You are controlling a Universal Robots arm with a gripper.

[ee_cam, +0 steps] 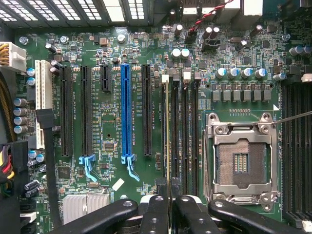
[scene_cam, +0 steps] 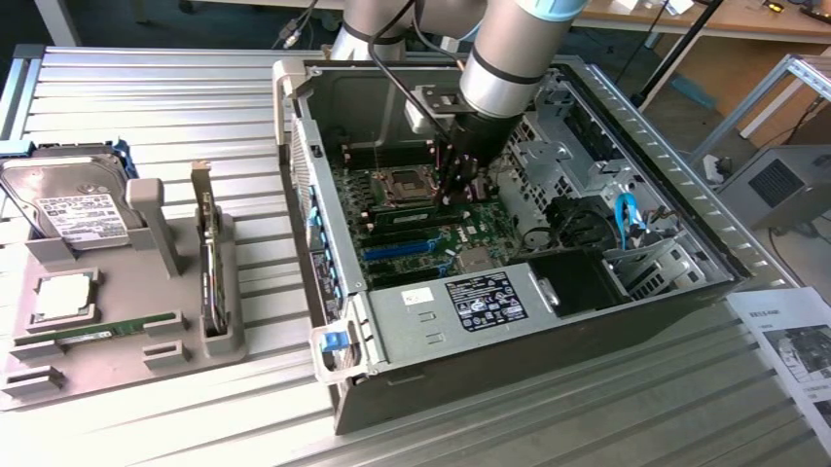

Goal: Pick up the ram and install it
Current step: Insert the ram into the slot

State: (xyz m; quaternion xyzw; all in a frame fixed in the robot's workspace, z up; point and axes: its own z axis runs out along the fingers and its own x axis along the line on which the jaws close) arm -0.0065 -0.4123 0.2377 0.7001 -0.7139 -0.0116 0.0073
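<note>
Ribbed metal desk (scene_cam: pixel 156 107) bears an open computer case (scene_cam: pixel 442 379), wherein the pincer (ee_cam: pixel 168 185) is clenched on the ram (ee_cam: pixel 167 131), held edgewise straight below it, long axis parallel to the memory slots (ee_cam: pixel 182 136) beside the processor socket (ee_cam: pixel 241 163).

Even, bright light falls across a ribbed aluminium worktop (scene_cam: pixel 143 88), glinting along its long slats and leaving only soft shadows. At the far end, toward the exterior view's right, a pale wooden table (scene_cam: pixel 740 19) stands on white legs. A dark floor (scene_cam: pixel 16 29) shows past the worktop's far corner on the exterior view's left. Off the worktop's edge on the exterior view's right stand a bare aluminium frame (scene_cam: pixel 808 66) and a grey cabinet (scene_cam: pixel 779 190) with a vented grille. A printed sheet (scene_cam: pixel 792 341) lies on the near corner.
</note>
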